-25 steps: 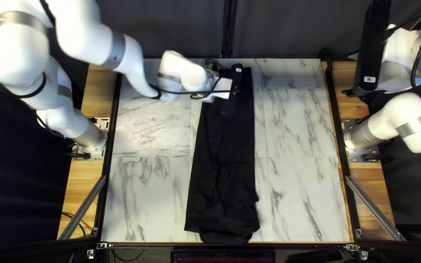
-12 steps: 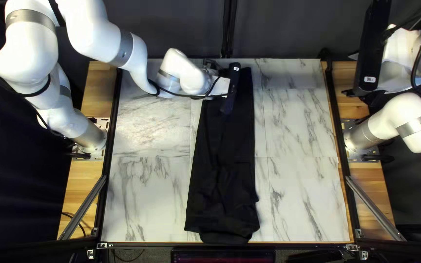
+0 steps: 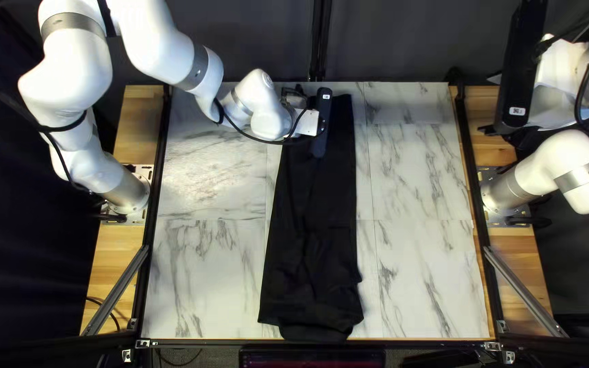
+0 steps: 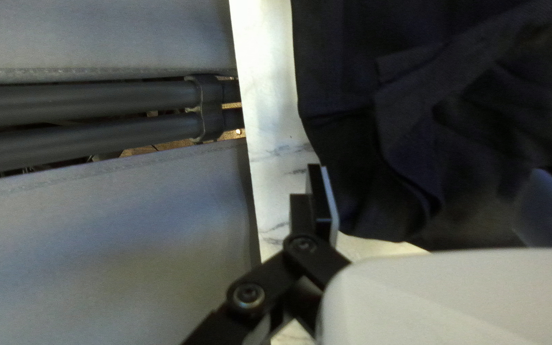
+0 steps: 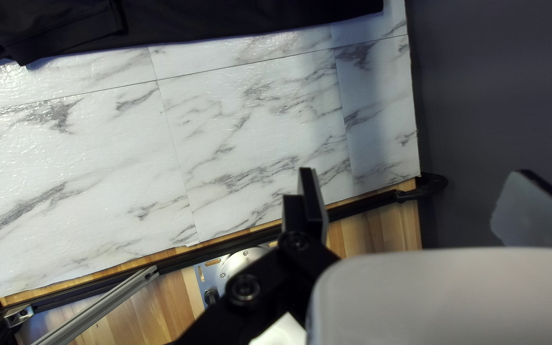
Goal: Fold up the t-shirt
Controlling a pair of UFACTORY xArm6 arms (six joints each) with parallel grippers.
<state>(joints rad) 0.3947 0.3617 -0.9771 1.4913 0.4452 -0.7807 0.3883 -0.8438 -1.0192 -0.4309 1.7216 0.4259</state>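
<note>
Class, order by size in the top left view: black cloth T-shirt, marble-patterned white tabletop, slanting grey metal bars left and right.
1. Marble-patterned white tabletop
2. Black cloth T-shirt
3. Left grey metal bar and right grey metal bar: too alike to rank.

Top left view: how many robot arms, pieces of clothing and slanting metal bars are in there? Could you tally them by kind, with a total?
White robot arms: 2
Black T-shirt: 1
Slanting metal bars: 2
Total: 5
</note>
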